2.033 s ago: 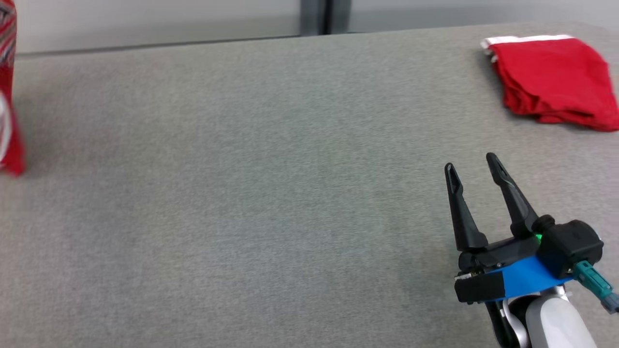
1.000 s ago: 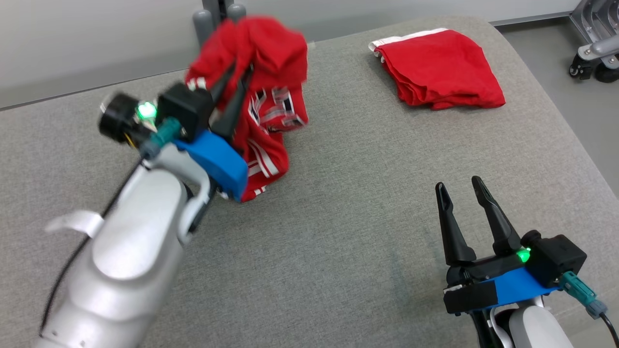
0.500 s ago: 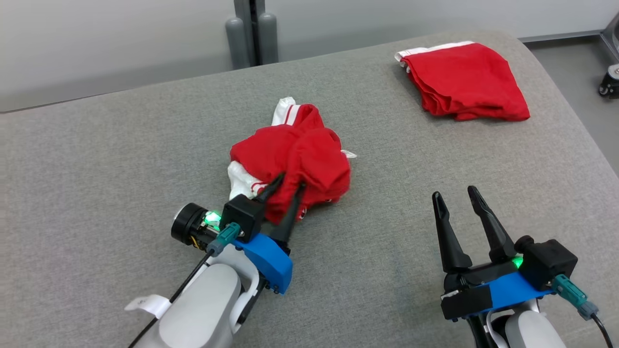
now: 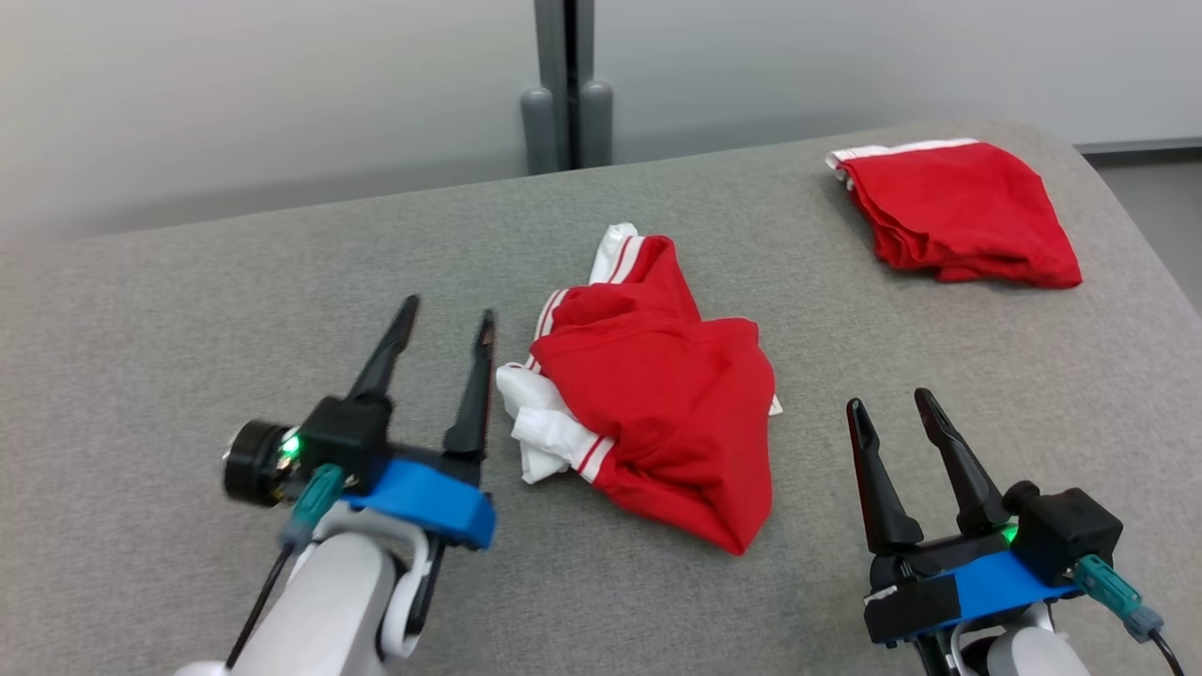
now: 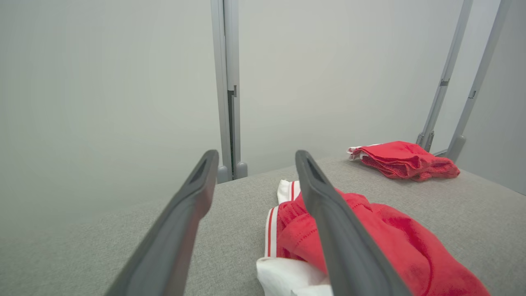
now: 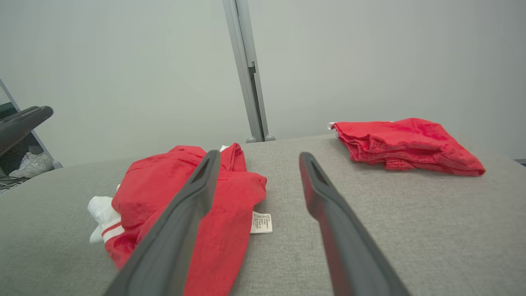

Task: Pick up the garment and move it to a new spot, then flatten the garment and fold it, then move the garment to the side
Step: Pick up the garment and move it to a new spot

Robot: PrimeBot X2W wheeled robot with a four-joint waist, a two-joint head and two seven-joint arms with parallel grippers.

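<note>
- The crumpled red garment (image 4: 657, 413) lies in the middle of the worktop (image 4: 188, 329), so bunched that its outline is hard to read.
- The left hand (image 4: 449, 314) is spread wide and empty, just beside it.
- The right hand (image 4: 887, 397) is also spread and empty, its arm cut off by the frame edge.

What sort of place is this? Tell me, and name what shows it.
Likely a robot lab or test bay, not a home: a grey fabric-covered table, bare pale partition panels joined by a metal post, a crumpled red garment and, farther off, a folded red garment.
</note>
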